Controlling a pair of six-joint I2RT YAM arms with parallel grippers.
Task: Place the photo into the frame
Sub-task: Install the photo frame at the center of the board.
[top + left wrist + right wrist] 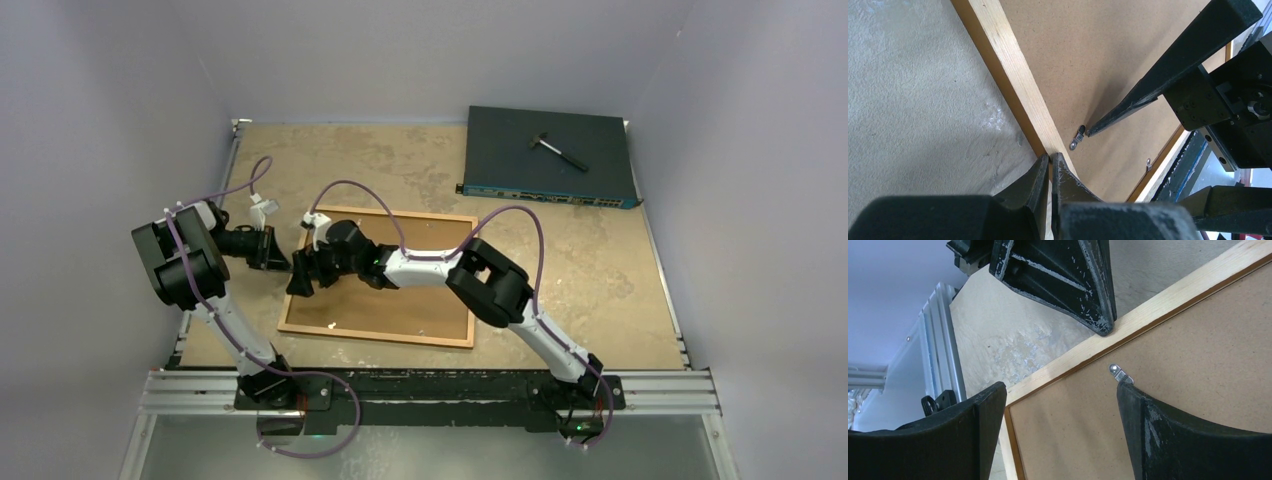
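Two arms meet at the left side of the table (400, 160), and both claws work over the same edge of the frame (380, 340).

1. Left claw (288, 266): clenched, holding nothing. The wrist view shows its two fingers pressed together, with the tips (1050, 157) down at the frame's left wooden rail (1013, 75). The right wrist view shows the same tip meeting the outer side of that rail (1158, 305).

2. Frame: lies flat near the middle of the table, back side up. A plain brown backing board (400, 310) fills its opening. A small metal clip (1077, 140) sits on the board just inside the left rail.

3. Right claw (303, 275): released, jaws wide apart, grasping nothing. It hangs over the frame's left edge, just right of the left claw. One fingertip (1128, 390) touches, or all but touches, the clip (1119, 373). The other finger stands off by the frame's edge, near a corner.

4. Far right corner: a dark flat electronics box (545, 155) rests on the table, close behind the frame's far right corner. A small tool (558, 150) lies on top of it.
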